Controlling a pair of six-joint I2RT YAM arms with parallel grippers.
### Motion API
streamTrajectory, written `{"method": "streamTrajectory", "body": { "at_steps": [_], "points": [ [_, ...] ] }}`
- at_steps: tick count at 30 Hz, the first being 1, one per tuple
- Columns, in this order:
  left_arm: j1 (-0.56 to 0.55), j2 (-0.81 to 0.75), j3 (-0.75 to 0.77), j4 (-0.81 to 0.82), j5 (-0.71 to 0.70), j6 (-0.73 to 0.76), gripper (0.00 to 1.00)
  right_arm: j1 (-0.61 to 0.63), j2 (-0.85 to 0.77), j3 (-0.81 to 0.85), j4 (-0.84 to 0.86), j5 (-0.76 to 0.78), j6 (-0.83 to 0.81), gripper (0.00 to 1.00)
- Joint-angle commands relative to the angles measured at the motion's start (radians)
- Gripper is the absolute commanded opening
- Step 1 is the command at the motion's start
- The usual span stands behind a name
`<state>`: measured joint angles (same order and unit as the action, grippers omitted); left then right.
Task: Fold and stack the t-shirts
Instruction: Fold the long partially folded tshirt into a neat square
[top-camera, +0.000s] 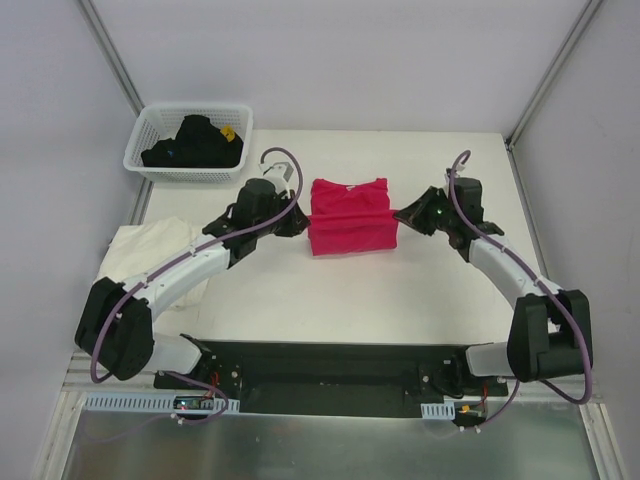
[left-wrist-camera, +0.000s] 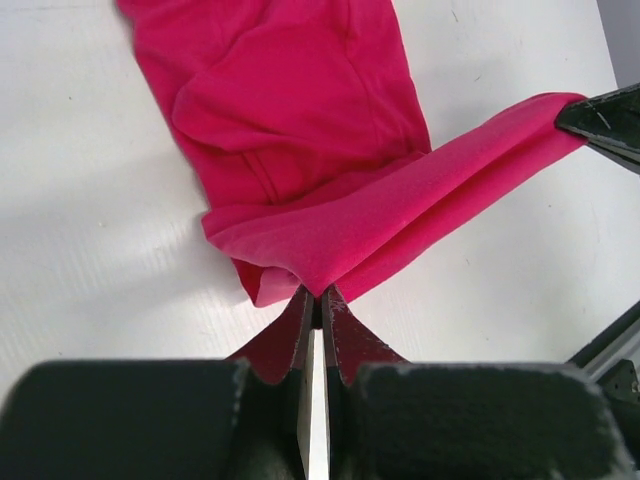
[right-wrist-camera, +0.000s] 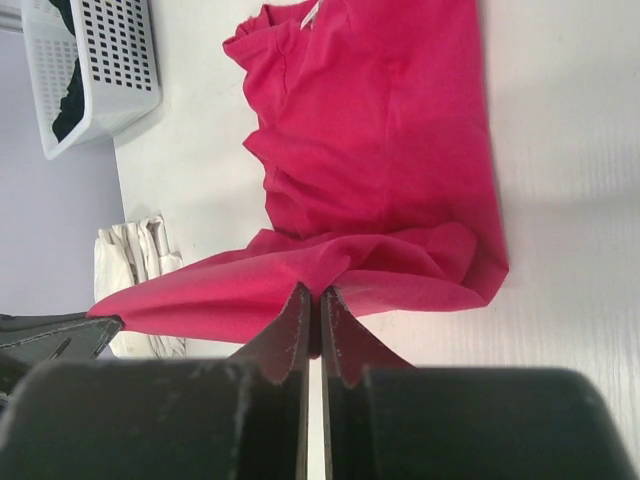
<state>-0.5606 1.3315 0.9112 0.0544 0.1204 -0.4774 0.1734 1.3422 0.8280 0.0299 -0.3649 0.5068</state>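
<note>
Pinches 1 end of the red shirt's (top-camera: 350, 228) raised fold in the left gripper (left-wrist-camera: 315, 295), jaws clamped flat on the cloth with no gap showing. Pinches the other end in the right gripper (right-wrist-camera: 310, 292), clamped the same way. Holds that fold as a taut band between the 2, seemingly raised a little off the table (top-camera: 330, 300), with the rest of the shirt spread mid-table beyond it, rumpled, neck end apparently toward the far edge. Looks like mid-fold: near part to be carried over the far part. To do it well, move both grippers together, at 1 height and 1 pace, to hold the band straight and square to the shirt's sides. Use light tension, enough to stop sagging, not enough to drag the lower layer along. Lay the band flat on the body with edges lined up before letting go, then free both ends at once to stop a corner flipping back. Expect wrinkles near the neck; smooth only after release. Off to the left, partly under the left arm and well apart from the red one, the white shirt (top-camera: 150, 252), lying in loose folds; stack once both are folded. Further out, at the far left corner, a basket (top-camera: 190, 172) with dark things and 1 small yellow bit inside. No brand, label or writing legible anywhere; only a pale speck at the red neck in the right wrist view, perhaps a tag, too small to read.
</note>
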Motion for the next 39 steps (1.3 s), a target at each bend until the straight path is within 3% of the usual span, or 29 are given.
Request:
{"method": "streamTrajectory", "body": {
  "at_steps": [1, 19, 39],
  "points": [
    [0.040, 0.046, 0.069, -0.021, -0.041, 0.051, 0.00, -0.028, 0.040, 0.079, 0.034, 0.067, -0.027, 0.01],
    [0.143, 0.290, 0.293, 0.021, 0.010, 0.054, 0.00, -0.084, 0.308, 0.273, 0.071, 0.046, -0.004, 0.01],
    [0.209, 0.549, 0.505, 0.042, 0.136, 0.017, 0.00, -0.106, 0.583, 0.600, 0.030, 0.007, 0.039, 0.01]
  ]
}}
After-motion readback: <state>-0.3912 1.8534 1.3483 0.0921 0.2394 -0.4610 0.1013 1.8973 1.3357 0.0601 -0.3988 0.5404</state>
